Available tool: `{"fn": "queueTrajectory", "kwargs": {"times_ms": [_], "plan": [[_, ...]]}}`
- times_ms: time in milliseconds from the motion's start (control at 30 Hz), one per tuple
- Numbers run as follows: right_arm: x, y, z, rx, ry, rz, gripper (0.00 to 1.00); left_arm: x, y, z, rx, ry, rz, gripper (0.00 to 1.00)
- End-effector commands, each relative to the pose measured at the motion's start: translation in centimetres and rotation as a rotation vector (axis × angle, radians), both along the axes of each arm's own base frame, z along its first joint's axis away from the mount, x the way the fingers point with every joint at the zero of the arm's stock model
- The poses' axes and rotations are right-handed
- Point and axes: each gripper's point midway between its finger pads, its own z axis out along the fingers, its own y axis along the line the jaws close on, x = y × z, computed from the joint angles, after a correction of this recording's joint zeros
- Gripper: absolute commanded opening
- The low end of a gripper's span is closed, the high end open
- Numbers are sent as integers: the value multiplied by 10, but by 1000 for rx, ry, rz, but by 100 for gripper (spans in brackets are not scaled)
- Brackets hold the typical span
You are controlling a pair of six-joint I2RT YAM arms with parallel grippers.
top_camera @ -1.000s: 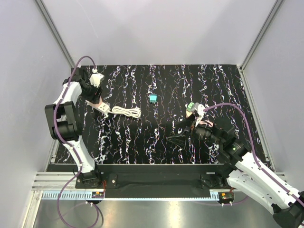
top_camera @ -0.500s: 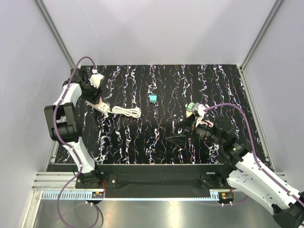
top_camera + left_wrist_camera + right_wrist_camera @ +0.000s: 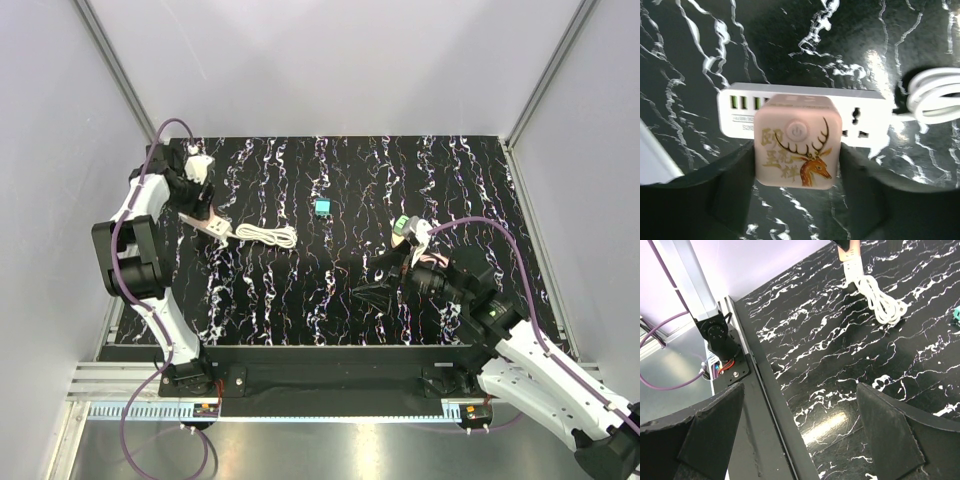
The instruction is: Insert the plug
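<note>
Up close, the left jaws open around a pink deer-printed plug [image 3: 797, 150] against the white power strip [image 3: 865, 117] on the marbled bench [image 3: 790, 40] — the right jaws hang spread and empty.

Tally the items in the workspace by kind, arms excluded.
White power strip, with its coiled cord: 1
Pink plug cube with a deer print: 1
Small teal block: 1
Green-topped item by the right gripper: 1
Total: 4
</note>
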Motion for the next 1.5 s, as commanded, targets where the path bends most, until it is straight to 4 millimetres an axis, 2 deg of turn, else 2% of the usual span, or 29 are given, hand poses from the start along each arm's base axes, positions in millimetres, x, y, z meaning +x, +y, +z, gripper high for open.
{"fn": "queueTrajectory", "kwargs": {"times_ms": [0, 33, 200, 333, 567, 633, 667, 700, 800, 900, 933, 967, 1000, 1033, 1100, 1167, 1400, 1467], "plan": [[5, 0, 8, 11, -43, -17, 100, -7, -13, 16, -82, 14, 17, 81], [5, 0, 7, 8, -46, -18, 100, -7, -15, 19, -90, 7, 14, 99], [7, -1, 6, 4, -49, -29, 100, -8, -13, 24, -78, -2, 31, 99], [9, 0, 4, -2, -46, -33, 100, 0, -1, 45, -31, -48, 102, 99], [16, 2, -3, -28, -32, -44, 100, 21, 11, 115, 26, -220, 221, 99], [15, 1, -9, -49, -11, -46, 100, 26, 14, 132, 49, -266, 293, 99], [15, 0, -10, -51, -8, -49, 100, 31, 21, 147, 66, -303, 373, 99], [16, 0, -11, -54, -8, -53, 100, 31, 36, 155, 98, -321, 510, 99], [16, -1, -10, -54, -7, -56, 100, 25, 41, 179, 77, -364, 609, 99], [16, -1, -12, -62, 5, -56, 100, 15, 42, 191, 42, -391, 703, 99], [15, 0, -13, -63, 9, -53, 100, 12, 39, 184, 31, -377, 693, 99], [16, 0, -14, -66, 10, -53, 100, 10, 34, 182, 9, -373, 680, 83], [16, 0, -14, -67, 14, -54, 100, 10, 18, 182, -56, -365, 605, 52], [17, 0, -16, -72, 17, -54, 100, 7, 12, 174, -65, -334, 576, 3], [18, 1, -18, -78, 24, -55, 100, 4, 2, 159, -118, -284, 569, 0], [19, 2, -21, -84, 31, -57, 100, 5, -7, 136, -149, -220, 542, 0], [20, -1, -18, -81, 20, -72, 100, 11, -4, 78, -124, -99, 560, 0], [19, -2, -19, -84, 22, -73, 100, 18, -5, 70, -134, -89, 551, 0]]}}
